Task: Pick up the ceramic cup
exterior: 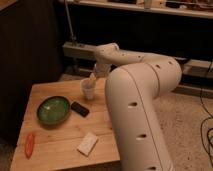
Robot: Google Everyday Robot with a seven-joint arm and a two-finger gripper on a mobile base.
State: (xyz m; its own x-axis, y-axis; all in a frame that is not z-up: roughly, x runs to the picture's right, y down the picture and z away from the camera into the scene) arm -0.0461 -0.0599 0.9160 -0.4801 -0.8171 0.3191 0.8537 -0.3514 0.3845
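The ceramic cup (pixel 88 88) is a small white tapered cup standing upright on the wooden table (pixel 60 135), near its far edge. My gripper (pixel 92 78) is right above the cup's rim at its far right side, reaching down from the white arm (pixel 140 85). The cup stands on the table.
A wide green bowl (pixel 53 109) sits left of the middle. A flat black object (pixel 80 108) lies between bowl and cup. A white block (pixel 88 144) lies near the front edge, an orange-red object (pixel 30 144) at the front left. My arm covers the table's right side.
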